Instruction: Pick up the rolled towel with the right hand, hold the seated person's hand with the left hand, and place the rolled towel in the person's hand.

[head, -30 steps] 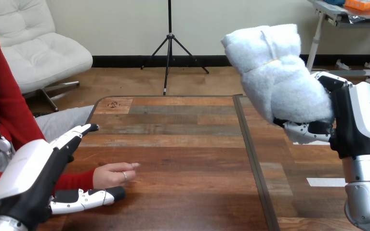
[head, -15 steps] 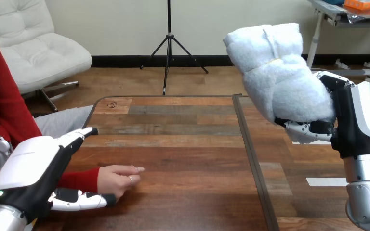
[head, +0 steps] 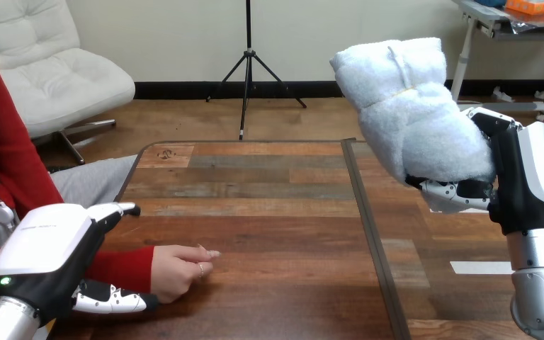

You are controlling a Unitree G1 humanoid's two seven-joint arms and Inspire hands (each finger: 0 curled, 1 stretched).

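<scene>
Rolled towel (head: 411,106) gripped in R hand (head: 531,177), 2 o'clock. L hand (head: 42,248) open beside person's hand (head: 177,270), 8 o'clock; close gently first.

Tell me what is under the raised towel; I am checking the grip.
Under the towel, the fingers of the right hand curl against its lower side, with the table beneath. The towel covers the palm, but the fingers show below it.

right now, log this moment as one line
right robot hand: shut on rolled towel above table | left robot hand: open beside person's hand | placement: pending
</scene>
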